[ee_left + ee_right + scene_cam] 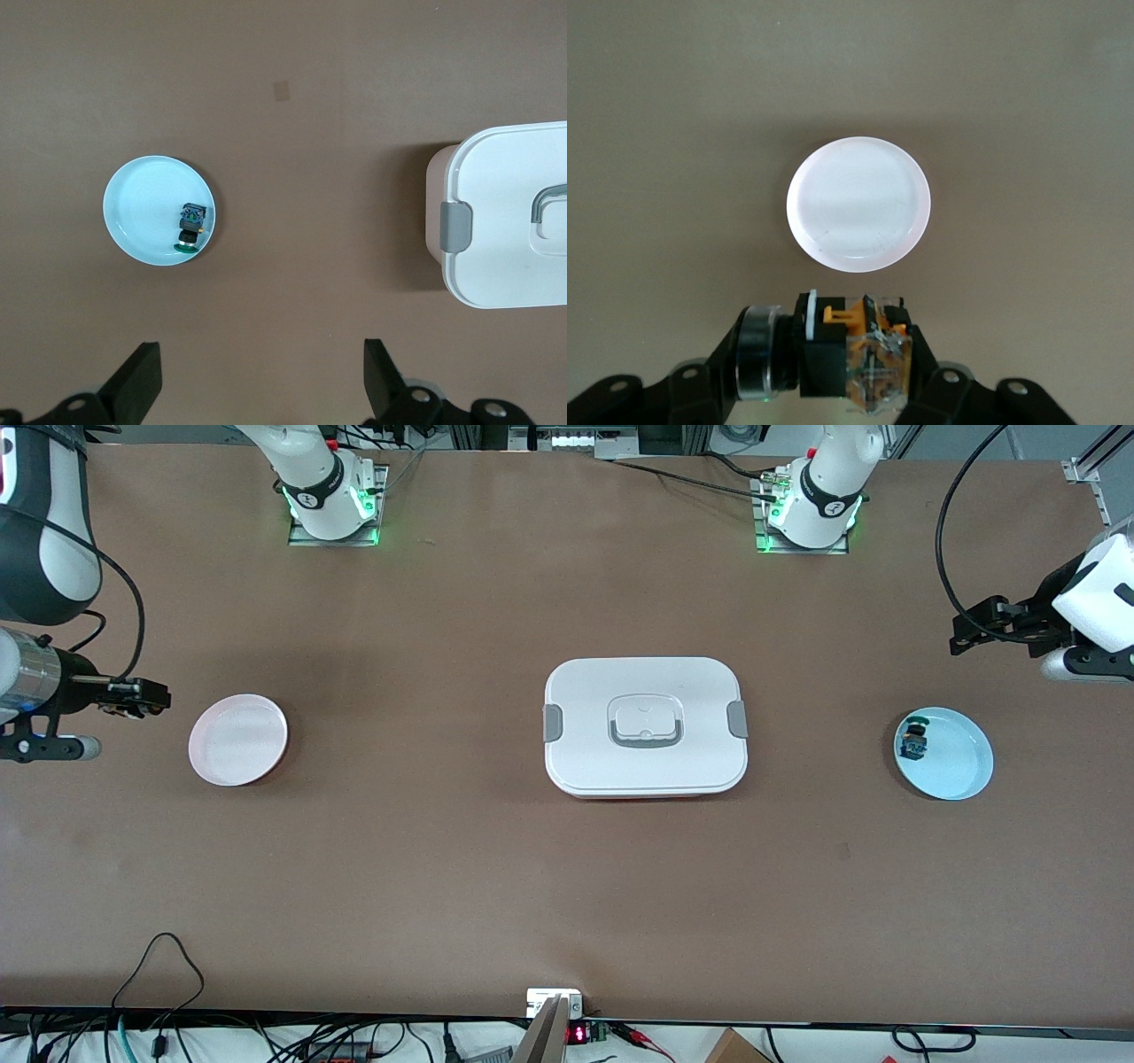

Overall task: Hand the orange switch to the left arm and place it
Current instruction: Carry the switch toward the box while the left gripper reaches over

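While the box (645,726) sits mid-table between the plates, the right gripper (833,359) pinches the orange switch (842,354) near the pink plate (237,740). Above the blue plate (952,766), the left gripper (261,381) hangs with fingers spread.

A wide table (425,868) with a matte brown top fills nearly the whole front view, lit evenly with soft shadows. Along its edge nearest the front camera, black cables (159,992) loop over a white surface, beside a small device with a red lit display (578,1034). Metal framing (1094,469) stands at the corner toward the left arm's end.
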{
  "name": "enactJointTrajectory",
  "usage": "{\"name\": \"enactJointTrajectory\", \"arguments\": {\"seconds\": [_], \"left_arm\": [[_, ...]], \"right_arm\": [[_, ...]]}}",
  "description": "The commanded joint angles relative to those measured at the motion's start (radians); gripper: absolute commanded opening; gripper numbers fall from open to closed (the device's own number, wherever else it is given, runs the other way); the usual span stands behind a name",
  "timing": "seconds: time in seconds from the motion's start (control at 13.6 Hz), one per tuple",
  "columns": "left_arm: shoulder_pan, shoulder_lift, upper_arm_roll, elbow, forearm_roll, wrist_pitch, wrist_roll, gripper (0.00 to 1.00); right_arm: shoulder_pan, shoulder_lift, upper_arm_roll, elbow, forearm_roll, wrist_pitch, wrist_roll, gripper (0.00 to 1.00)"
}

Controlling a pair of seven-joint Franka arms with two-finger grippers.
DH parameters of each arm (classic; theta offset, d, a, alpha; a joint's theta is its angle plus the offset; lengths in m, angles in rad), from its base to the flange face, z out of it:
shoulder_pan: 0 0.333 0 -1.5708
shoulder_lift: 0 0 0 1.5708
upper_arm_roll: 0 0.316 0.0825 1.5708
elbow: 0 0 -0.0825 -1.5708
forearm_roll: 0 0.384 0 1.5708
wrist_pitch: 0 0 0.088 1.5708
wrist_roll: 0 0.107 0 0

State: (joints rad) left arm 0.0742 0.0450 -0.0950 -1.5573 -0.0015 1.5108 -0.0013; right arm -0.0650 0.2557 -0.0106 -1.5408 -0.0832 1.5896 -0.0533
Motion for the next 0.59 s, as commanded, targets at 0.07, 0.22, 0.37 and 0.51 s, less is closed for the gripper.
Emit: {"name": "enactJointTrajectory", "arguments": {"seconds": [0.07,0.22,0.37,0.51], "left_arm": [[0.001,0.007,-0.006,0.022,0.029,-0.017,-0.005,1.0],[0.001,0.007,-0.006,0.022,0.029,-0.017,-0.003,1.0],[0.001,0.007,-0.006,0.022,0.029,-0.017,-0.003,1.0],[0.001,0.007,-0.006,0.02,0.029,-0.017,-0.005,1.0]], "right_arm": [[-0.009,0.002,-0.005,0.135,-0.001,-0.133,-0.057,0.15],[-0.003,0.002,0.006,0.183,0.003,-0.178,-0.057,0.14],[-0.001,0.0,0.008,0.208,0.101,-0.183,-0.063,0.14],[0.001,-0.018,0.009,0.209,0.225,-0.178,-0.098,0.14]]}}
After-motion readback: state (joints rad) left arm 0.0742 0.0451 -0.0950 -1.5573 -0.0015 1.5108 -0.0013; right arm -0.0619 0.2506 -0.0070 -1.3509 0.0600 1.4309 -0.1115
